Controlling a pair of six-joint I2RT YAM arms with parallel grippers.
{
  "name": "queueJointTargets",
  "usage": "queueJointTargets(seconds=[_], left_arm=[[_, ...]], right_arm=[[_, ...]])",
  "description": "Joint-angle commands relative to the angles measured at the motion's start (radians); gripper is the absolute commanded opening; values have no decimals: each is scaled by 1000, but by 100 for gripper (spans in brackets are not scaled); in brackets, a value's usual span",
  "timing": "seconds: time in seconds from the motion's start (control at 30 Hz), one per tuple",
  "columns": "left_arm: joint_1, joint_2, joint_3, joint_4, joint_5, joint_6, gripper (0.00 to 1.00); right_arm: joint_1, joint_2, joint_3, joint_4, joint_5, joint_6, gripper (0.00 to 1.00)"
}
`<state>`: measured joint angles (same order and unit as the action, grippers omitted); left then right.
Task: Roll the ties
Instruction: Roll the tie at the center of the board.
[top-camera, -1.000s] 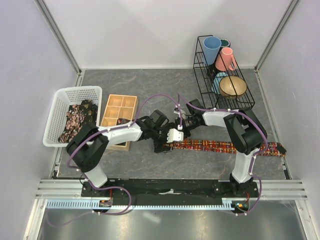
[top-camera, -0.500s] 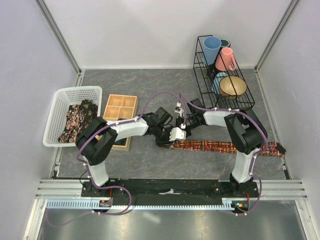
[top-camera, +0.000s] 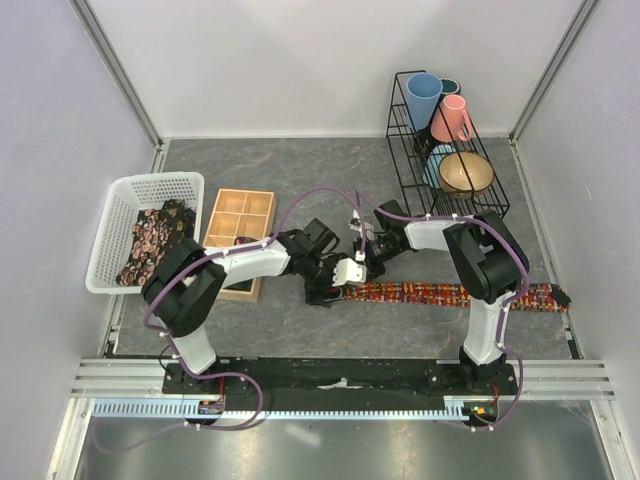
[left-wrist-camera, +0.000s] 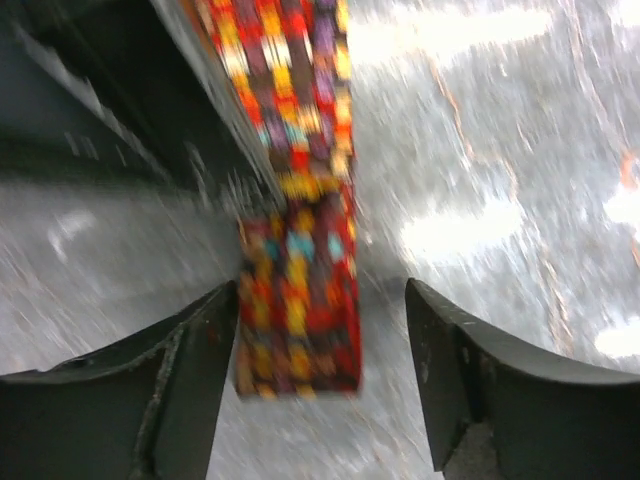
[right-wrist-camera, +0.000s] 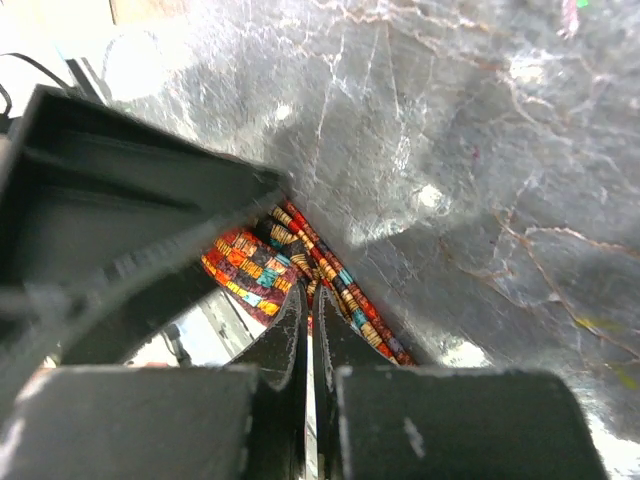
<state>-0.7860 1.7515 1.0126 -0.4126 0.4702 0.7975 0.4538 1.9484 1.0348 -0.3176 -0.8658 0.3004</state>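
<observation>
One of the ties (top-camera: 450, 294), patterned in red, orange and yellow, lies stretched along the grey table (top-camera: 260, 170). Its left end sits between my two grippers. My left gripper (top-camera: 335, 283) is open over that end. In the left wrist view the folded end of the tie (left-wrist-camera: 300, 310) lies between the fingers of the left gripper (left-wrist-camera: 320, 320), close to the left one. My right gripper (top-camera: 366, 256) is shut, and in its own view the right gripper (right-wrist-camera: 307, 290) has its tips down on the tie (right-wrist-camera: 250, 265). More dark floral ties (top-camera: 150, 240) lie in the white basket (top-camera: 120, 195).
A wooden tray (top-camera: 238, 225) with compartments stands right of the basket, with something dark in one near compartment. A black wire rack (top-camera: 400, 150) at the back right holds cups (top-camera: 425, 100) and a bowl (top-camera: 465, 172). Side walls close in the table.
The left gripper closed partly on the tie's end, then widened again and drew back a little to the left. The tie's far right end slid slightly left. The right gripper stayed shut.
</observation>
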Motion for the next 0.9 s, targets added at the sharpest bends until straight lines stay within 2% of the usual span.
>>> queueJointTargets(seconds=[0.0, 0.2, 0.47, 0.6, 0.63, 0.67, 0.8, 0.87], left_arm=[[50, -98, -57, 0, -2, -29, 75], [82, -119, -75, 11, 42, -41, 72], [80, -69, -16, -9, 103, -70, 71], [80, -72, -6, -23, 134, -55, 59], [80, -76, -5, -23, 140, -55, 52], [82, -84, -3, -23, 143, -61, 49], [68, -87, 26, -22, 177, -93, 43], [59, -84, 46, -22, 182, -118, 43]], right_arm=[[-1, 12, 15, -35, 79, -118, 0], [2, -2, -9, -17, 108, -147, 0], [8, -19, -30, 15, 131, -142, 0], [11, -19, -35, 23, 140, -142, 0], [11, -17, -35, 26, 139, -139, 0], [11, -17, -36, 29, 139, -133, 0], [16, -20, -47, 49, 140, -121, 0], [16, -17, -51, 49, 140, -116, 0]])
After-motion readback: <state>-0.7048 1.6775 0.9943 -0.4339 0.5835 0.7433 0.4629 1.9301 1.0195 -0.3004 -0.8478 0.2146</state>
